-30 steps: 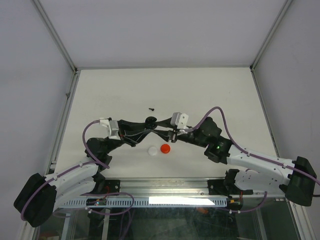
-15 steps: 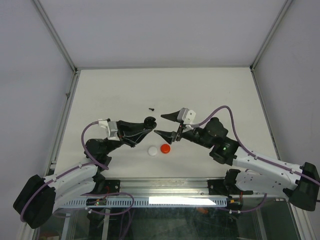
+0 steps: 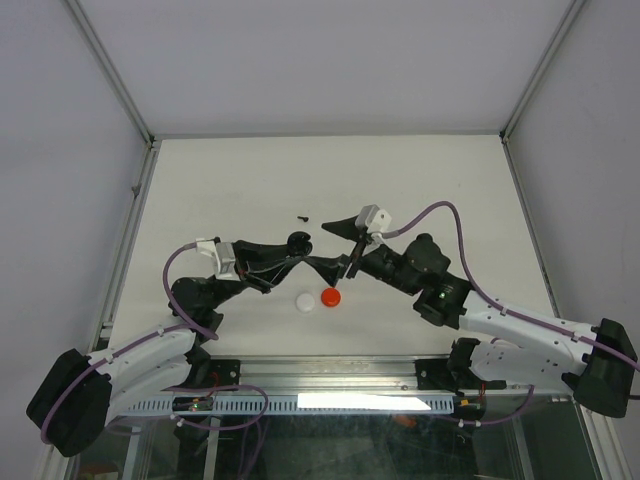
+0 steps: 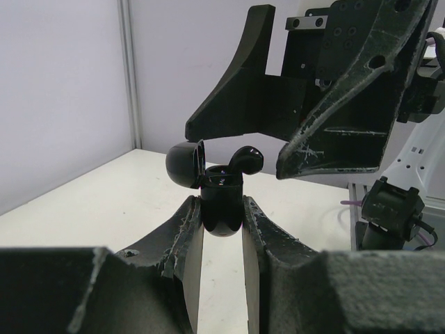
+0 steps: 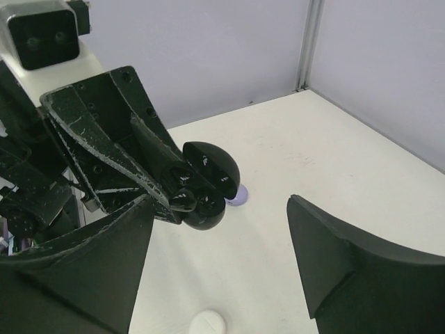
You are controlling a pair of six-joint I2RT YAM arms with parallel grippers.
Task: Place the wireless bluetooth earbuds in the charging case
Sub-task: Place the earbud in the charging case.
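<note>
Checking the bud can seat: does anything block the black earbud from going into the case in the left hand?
Nothing visible does. The lid is swung open and the black earbud rests at the mouth of the case, clamped in the left hand. The right hand stands open beside it.

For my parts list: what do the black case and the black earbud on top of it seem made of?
The black case: probably moulded plastic, glossy; soft highlights show on its rounded shell and open lid. The black earbud: likely the same smooth, glossy plastic; a sheen runs along its curve.
</note>
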